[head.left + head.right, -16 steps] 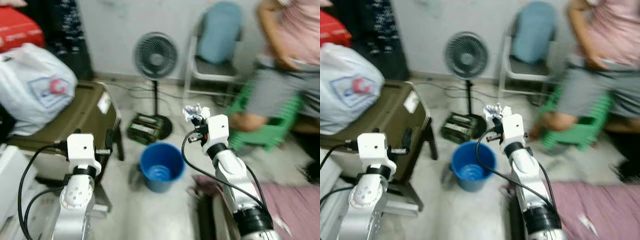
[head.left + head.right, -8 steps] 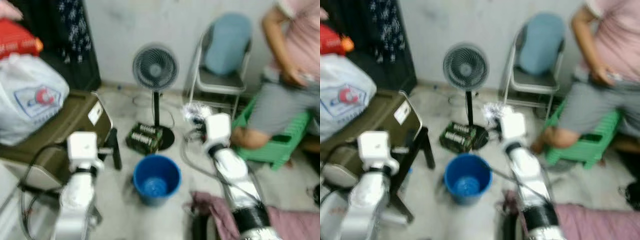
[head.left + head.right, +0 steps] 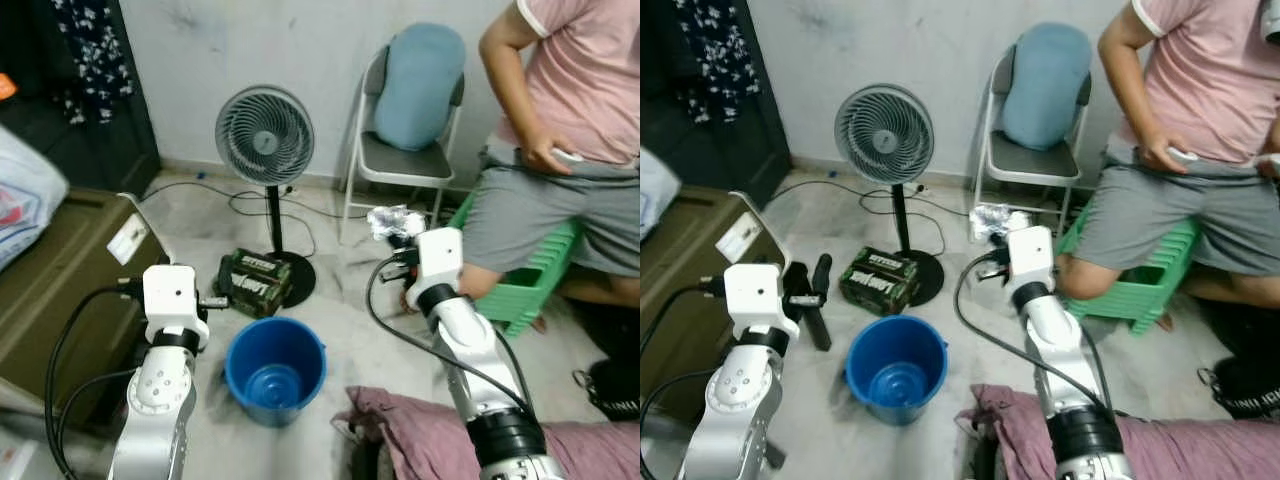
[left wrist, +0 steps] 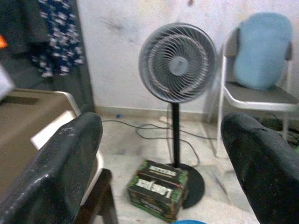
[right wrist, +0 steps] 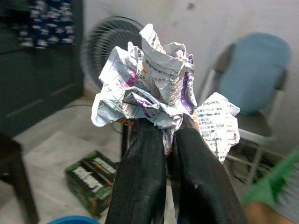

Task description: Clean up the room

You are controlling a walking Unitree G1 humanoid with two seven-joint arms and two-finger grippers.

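My right gripper (image 5: 169,135) is shut on a crumpled ball of newspaper (image 5: 156,81), held up in front of me, to the right of and above a blue bucket (image 3: 275,368). From the head the paper (image 3: 394,221) shows as a pale wad at the arm's tip. The bucket stands on the floor between my arms, and nothing shows inside it. My left gripper (image 4: 163,158) is open with nothing between its fingers, raised to the left of the bucket and pointing toward the fan.
A standing fan (image 3: 265,135) and a green carton (image 3: 254,281) are behind the bucket. A dark olive case (image 3: 60,280) is at my left. A chair with a blue cushion (image 3: 418,85) stands by the wall. A person (image 3: 560,150) sits on a green stool (image 3: 535,280) at right. Pink cloth (image 3: 420,430) lies at my feet.
The camera has shifted, so the whole scene slid left and sharpened. The bucket now lies lower and further left between my arms. The right gripper still holds the paper.
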